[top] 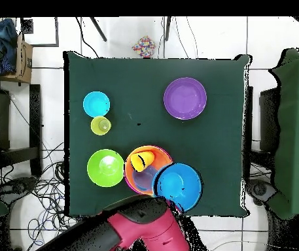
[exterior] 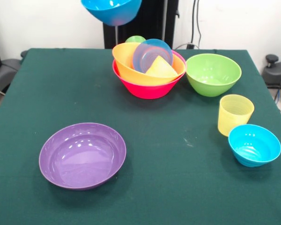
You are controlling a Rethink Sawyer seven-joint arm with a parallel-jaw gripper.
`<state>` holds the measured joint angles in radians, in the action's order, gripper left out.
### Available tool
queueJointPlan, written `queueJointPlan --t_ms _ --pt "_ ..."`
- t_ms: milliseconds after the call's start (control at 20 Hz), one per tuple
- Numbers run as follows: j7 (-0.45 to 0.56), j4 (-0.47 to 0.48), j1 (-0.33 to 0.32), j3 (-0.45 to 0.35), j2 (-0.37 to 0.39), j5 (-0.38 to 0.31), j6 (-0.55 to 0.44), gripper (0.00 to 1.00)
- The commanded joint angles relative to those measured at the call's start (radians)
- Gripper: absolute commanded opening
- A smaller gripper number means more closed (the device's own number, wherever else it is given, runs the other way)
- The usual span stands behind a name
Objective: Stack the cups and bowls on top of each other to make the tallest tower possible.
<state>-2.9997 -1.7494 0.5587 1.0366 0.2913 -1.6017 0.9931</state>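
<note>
A medium blue bowl [exterior: 111, 10] hangs in the air at the top edge of the front view, above and just left of the tower. In the overhead view this blue bowl [top: 178, 185] sits at the end of my red and black arm [top: 145, 229], and my gripper [top: 173, 203] holds its rim, mostly hidden. The tower is a pink bowl [exterior: 147, 89] with an orange bowl [exterior: 129, 68] nested in it. In the orange bowl lie a tilted small blue bowl [exterior: 151, 52] and a yellow-orange cup [exterior: 160, 68] on its side. A green cup [exterior: 135, 39] peeks out behind.
A green bowl [exterior: 213, 74] stands right of the tower. A ribbed pale yellow cup [exterior: 235, 114] and a small blue bowl [exterior: 254, 145] stand near the right edge. A wide purple bowl [exterior: 82, 154] sits at the front left on the green cloth.
</note>
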Motion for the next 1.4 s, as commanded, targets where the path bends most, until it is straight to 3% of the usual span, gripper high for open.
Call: queueJointPlan --t_ms 50,800,1400 --pt "-0.212 -0.079 0.034 -0.11 -0.027 0.043 -0.071 0.0" --pt "-0.138 -0.119 0.04 -0.132 -0.007 0.077 -0.108 0.0" --pt "-0.073 -0.147 0.059 -0.191 -0.018 0.186 -0.19 0.0"
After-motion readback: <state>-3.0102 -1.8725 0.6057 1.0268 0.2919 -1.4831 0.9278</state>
